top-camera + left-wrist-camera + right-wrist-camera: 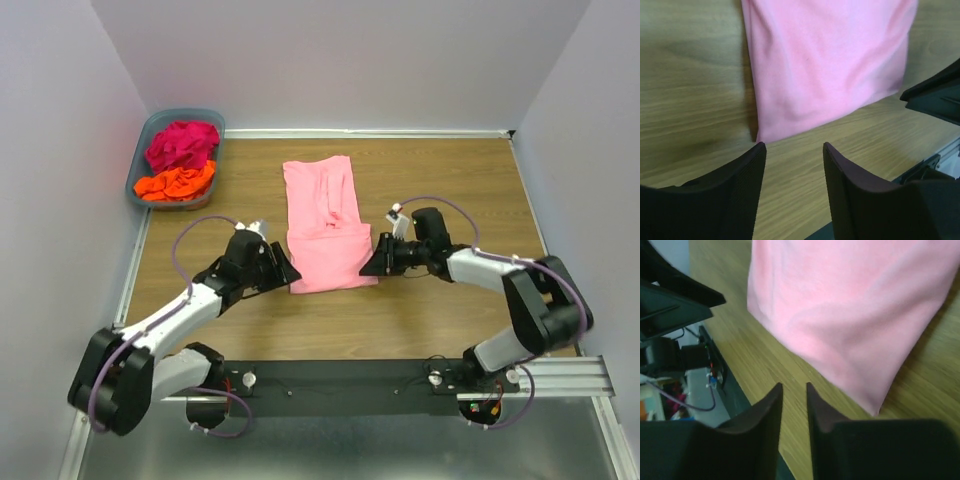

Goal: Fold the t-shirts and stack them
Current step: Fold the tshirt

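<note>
Basket (143,150) at 10 o'clock holds magenta t-shirt (182,143) and orange t-shirt (176,183); light pink t-shirt (325,225) lies mid-table; left gripper (288,272) at its 7 o'clock corner, parted, empty; right gripper (368,265) at 5 o'clock, narrowly parted, empty.

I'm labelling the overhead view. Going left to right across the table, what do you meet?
Left to right: basket → left gripper → pink shirt → right gripper.

two shirts (182,146) in far-left basket (186,113) | flat shirt (325,225) between left tool (293,275), right tool (365,268) — seemingly apart
</note>
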Robot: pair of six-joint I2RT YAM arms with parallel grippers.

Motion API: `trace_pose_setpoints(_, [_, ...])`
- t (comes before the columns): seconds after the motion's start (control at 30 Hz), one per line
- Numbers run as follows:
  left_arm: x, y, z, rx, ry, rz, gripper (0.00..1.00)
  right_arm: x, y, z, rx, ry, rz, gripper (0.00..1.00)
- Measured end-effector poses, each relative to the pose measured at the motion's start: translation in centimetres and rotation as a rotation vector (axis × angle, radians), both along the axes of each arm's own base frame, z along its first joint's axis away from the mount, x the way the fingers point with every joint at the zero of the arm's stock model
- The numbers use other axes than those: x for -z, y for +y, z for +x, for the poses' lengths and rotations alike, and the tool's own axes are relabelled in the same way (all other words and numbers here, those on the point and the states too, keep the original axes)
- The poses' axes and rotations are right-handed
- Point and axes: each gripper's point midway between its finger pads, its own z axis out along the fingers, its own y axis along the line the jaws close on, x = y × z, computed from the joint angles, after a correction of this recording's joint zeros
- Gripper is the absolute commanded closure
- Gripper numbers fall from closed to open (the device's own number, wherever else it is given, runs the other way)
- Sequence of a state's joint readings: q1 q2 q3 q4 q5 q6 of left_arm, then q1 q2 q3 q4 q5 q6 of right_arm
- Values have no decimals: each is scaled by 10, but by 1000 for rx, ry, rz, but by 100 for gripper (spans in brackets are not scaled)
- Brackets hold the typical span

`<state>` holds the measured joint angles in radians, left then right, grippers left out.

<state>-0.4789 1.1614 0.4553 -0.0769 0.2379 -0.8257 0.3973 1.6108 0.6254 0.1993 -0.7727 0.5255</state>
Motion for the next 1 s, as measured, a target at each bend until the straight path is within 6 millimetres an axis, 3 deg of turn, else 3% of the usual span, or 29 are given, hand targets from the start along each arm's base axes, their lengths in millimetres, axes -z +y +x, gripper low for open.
trace_pose_setpoints(0.03, [-12, 3, 3, -15, -30, 4, 37, -6, -2, 1, 11, -22, -12, 54])
trace_pose_setpoints(0.1, [-34, 8, 11, -43, -83, 20, 33, -27, -9, 8, 46, -91, -46, 44])
trace_pose_setpoints(0.17, [-50, 12, 19, -69, -122, 42, 30, -36, -17, 18, 98, -129, -113, 30])
trace_pose_setpoints(0.27, [-50, 18, 22, -85, -122, 88, 29, -31, -30, 24, 153, -124, -235, 23])
trace_pose_setpoints(0.37, [-26, 25, 17, -73, -57, 181, 29, -20, -45, 21, 193, -93, -391, 21])
trace_pose_setpoints(0.53, [8, 26, 6, -24, 44, 318, 32, -18, -51, 26, 226, -103, -552, 21])
trace_pose_setpoints(0.67, [13, 20, 11, 5, 50, 365, 54, -11, -56, 24, 238, -98, -636, 22])
trace_pose_setpoints(1.0, [24, 8, 14, 50, 55, 431, 52, 15, -52, 13, 207, -48, -755, 23])
